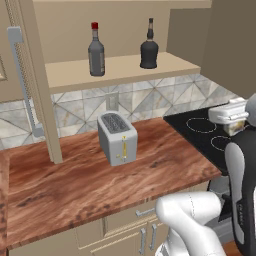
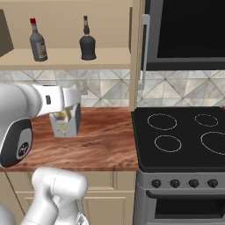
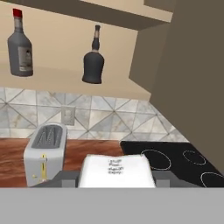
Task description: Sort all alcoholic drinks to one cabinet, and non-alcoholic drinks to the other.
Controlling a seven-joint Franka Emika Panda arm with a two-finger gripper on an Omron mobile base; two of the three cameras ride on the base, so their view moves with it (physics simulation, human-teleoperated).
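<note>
White-cream carton [image 3: 116,170] held in jaws, grey bottle [image 1: 96,50], black bottle [image 1: 149,46] on shelf

- Grey toaster [image 1: 118,138] stands upright mid-frame on the wooden surface [image 1: 75,185], slots up.
- Black stovetop [image 2: 184,136] at right, touching the surface's edge.
- Wall outlet [image 1: 112,102] on the tiled backsplash [image 1: 150,97], just behind the toaster.
</note>
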